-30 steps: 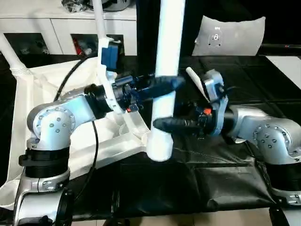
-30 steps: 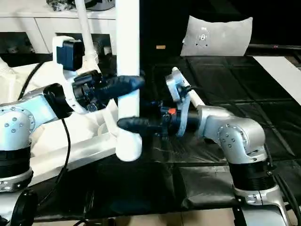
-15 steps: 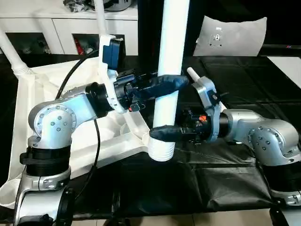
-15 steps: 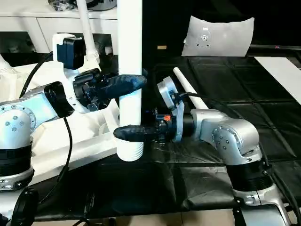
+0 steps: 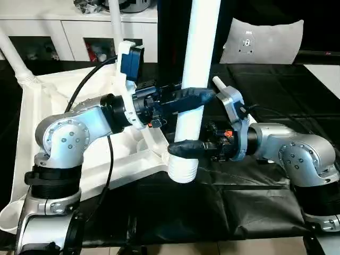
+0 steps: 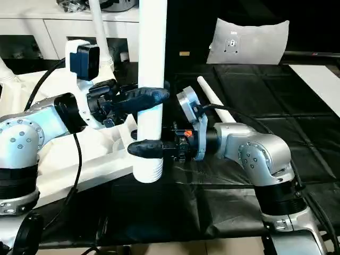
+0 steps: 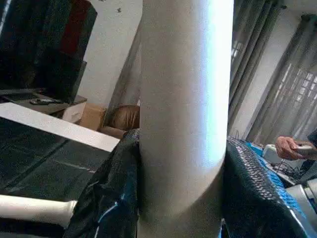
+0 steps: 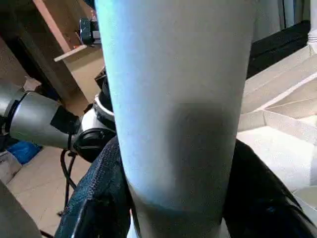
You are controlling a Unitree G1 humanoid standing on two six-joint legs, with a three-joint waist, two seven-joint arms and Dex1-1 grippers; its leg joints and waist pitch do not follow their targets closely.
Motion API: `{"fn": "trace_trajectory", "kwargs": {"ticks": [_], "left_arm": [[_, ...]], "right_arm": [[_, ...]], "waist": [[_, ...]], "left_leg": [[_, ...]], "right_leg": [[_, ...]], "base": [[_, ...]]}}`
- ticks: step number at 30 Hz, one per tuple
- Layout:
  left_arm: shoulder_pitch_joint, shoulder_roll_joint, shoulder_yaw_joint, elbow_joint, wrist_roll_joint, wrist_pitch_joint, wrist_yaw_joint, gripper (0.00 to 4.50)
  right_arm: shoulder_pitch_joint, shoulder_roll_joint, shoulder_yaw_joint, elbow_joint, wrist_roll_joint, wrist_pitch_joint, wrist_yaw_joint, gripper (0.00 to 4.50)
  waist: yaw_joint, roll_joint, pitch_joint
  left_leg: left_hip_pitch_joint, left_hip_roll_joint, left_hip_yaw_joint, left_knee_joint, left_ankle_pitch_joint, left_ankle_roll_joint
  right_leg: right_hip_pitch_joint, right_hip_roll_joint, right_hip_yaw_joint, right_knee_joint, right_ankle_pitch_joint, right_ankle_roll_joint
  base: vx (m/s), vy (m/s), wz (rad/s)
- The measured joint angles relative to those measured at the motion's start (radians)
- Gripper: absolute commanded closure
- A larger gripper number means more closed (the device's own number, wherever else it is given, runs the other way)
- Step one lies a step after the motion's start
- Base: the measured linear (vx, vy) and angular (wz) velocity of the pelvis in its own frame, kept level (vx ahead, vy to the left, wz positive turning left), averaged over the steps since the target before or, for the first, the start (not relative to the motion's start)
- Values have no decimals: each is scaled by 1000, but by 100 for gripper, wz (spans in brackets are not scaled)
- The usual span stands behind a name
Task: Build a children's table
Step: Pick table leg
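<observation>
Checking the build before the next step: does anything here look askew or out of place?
The leg held by both grippers hangs beside the tabletop's near corner, not in a socket. One more leg lies loose on the black mat. Nothing looks damaged.

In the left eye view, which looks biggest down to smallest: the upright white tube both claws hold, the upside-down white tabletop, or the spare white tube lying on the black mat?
1. Tabletop, partly hidden by the left arm.
2. Upright tube; being nearest the camera may flatter it.
3. Spare tube, mostly hidden behind the right arm, so its rank is unsure.
</observation>
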Motion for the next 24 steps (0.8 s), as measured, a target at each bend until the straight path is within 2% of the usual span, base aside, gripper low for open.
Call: {"fn": "trace_trajectory", "kwargs": {"ticks": [2,7,17,20,24], "left_arm": [[0,4,-2,-1,2,-2,-4,266],[2,6,-21,-1,3,-1,-9,266],[2,12,-40,-1,8,-2,-26,266],[2,15,-42,-1,13,-2,-27,266],[1,17,-43,0,17,-4,-27,266]], "right_arm": [[0,7,-4,4,3,6,-11,185],[-1,9,-17,4,20,18,-25,146],[-2,-8,-15,2,22,22,-8,146],[-2,-25,-2,1,22,29,-2,180],[-2,-30,8,-4,14,31,3,206]], "waist": [[0,0,0],[1,0,0],[2,0,0],[1,0,0],[1,0,0]], "left_leg": [[0,0,0,0,0,0],[0,0,0,0,0,0],[0,0,0,0,0,0],[0,0,0,0,0,0],[1,0,0,0,0,0]], "right_leg": [[0,0,0,0,0,0],[0,0,0,0,0,0],[0,0,0,1,0,0],[0,0,0,1,0,0],[0,0,0,1,0,0]], "base": [[0,0,0],[0,0,0],[0,0,0],[0,0,0],[0,0,0]]}}
